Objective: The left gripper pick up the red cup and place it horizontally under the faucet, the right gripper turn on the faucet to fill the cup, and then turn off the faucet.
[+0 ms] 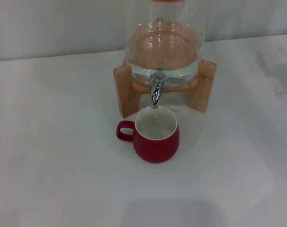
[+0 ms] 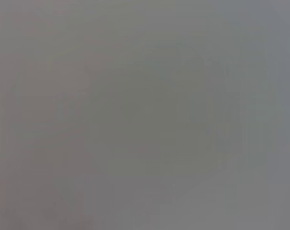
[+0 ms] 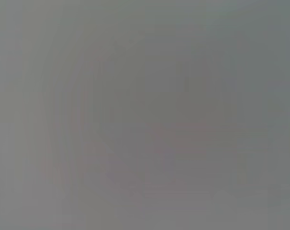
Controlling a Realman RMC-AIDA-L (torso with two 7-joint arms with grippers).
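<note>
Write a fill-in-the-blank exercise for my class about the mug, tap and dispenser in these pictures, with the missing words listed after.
1. The squat dark-red ceramic mug stands upright directly under the shiny chrome ____.
2. The mug's small loop handle points toward the robot's ____ side.
3. The clear glass dispenser rests on a stand made of ____.
4. The number of robot hands visible in the head view is ____.

Missing words: tap; left; wood; zero

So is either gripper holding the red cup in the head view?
No. The red cup stands alone on the table beneath the faucet, with no gripper in sight.
</note>
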